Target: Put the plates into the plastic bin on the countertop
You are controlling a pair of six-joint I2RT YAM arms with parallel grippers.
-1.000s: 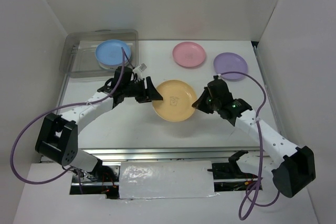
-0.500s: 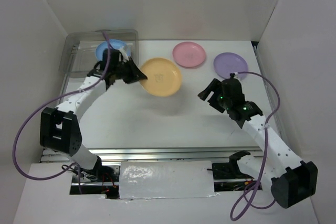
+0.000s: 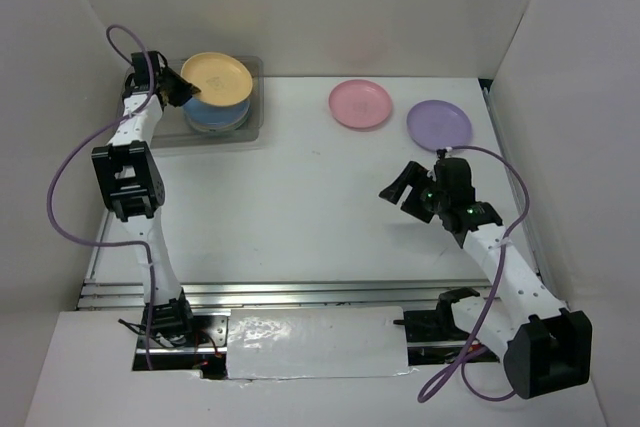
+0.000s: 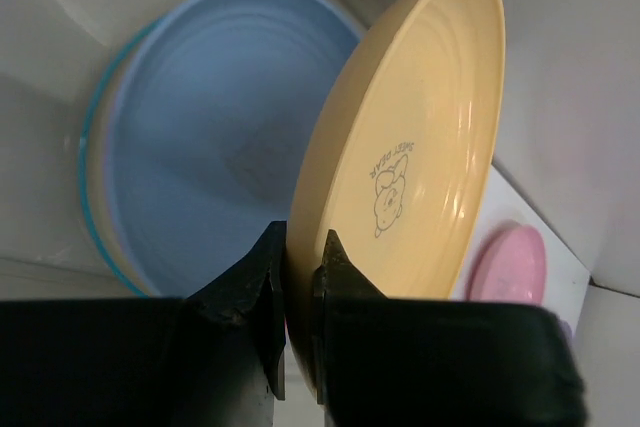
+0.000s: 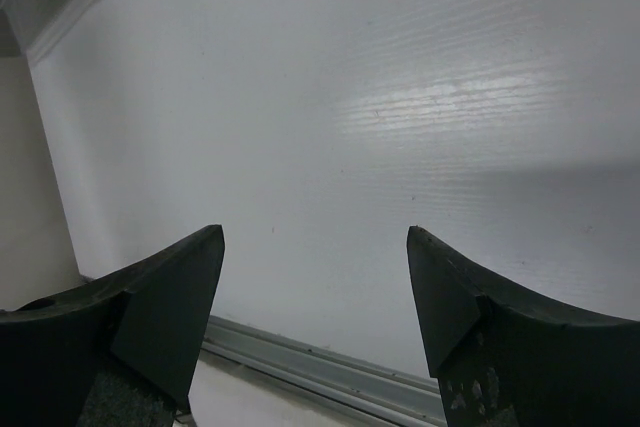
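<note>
My left gripper (image 3: 186, 91) is shut on the rim of the orange-yellow plate (image 3: 217, 76) and holds it tilted over the plastic bin (image 3: 225, 139) at the back left. In the left wrist view both jaws pinch that plate (image 4: 420, 147) at its edge, my left gripper (image 4: 300, 242) just above a light blue plate (image 4: 210, 147). The light blue plate (image 3: 215, 116) tops a small stack in the bin. A pink plate (image 3: 360, 104) and a purple plate (image 3: 439, 125) lie on the countertop (image 3: 300, 217) at the back right. My right gripper (image 3: 401, 188) hangs open near the purple plate, nothing between its fingers.
White walls close in the countertop on the left, back and right. A metal rail (image 3: 300, 292) runs along the front edge. The right wrist view has only bare white surface, the rail (image 5: 330, 372) and part of the bin beyond my right gripper (image 5: 315, 237).
My left arm carried the orange-yellow plate from the table's middle to above the bin. My right gripper let go of that plate, opened and drew back to the right.
</note>
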